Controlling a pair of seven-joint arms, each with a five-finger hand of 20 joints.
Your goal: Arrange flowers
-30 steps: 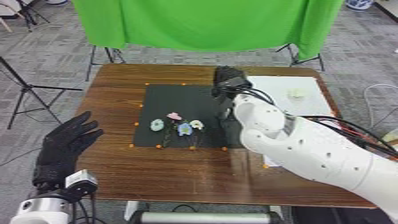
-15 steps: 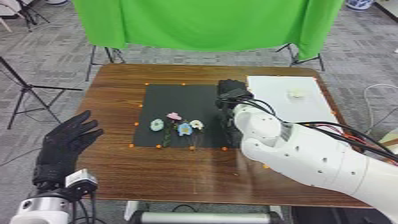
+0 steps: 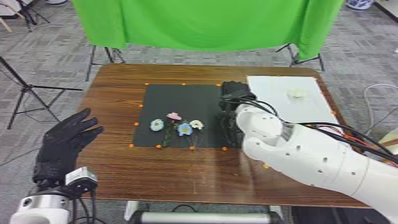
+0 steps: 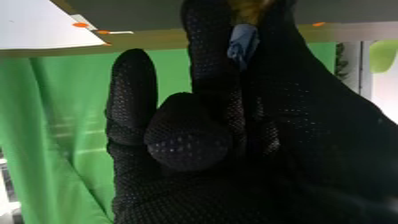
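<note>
Right hand (image 3: pixel 235 91) at the black mat's (image 3: pixel 169 100) side, pinching a small blue thing (image 4: pixel 242 44).
Just left of it lie four blooms on the mat, a white flower (image 3: pixel 196 123) nearest, then a blue flower (image 3: pixel 185 129), a pink flower (image 3: pixel 173 116) and a pale green flower (image 3: pixel 157 125); beyond them, the left hand (image 3: pixel 64 142) hangs loosely spread.

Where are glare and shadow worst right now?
Head view: faint sheen on the table in front of the black mat; the white sheet looks bright. Right wrist view: the right hand is darkest low in the palm; pale streaks on the green cloth.
</note>
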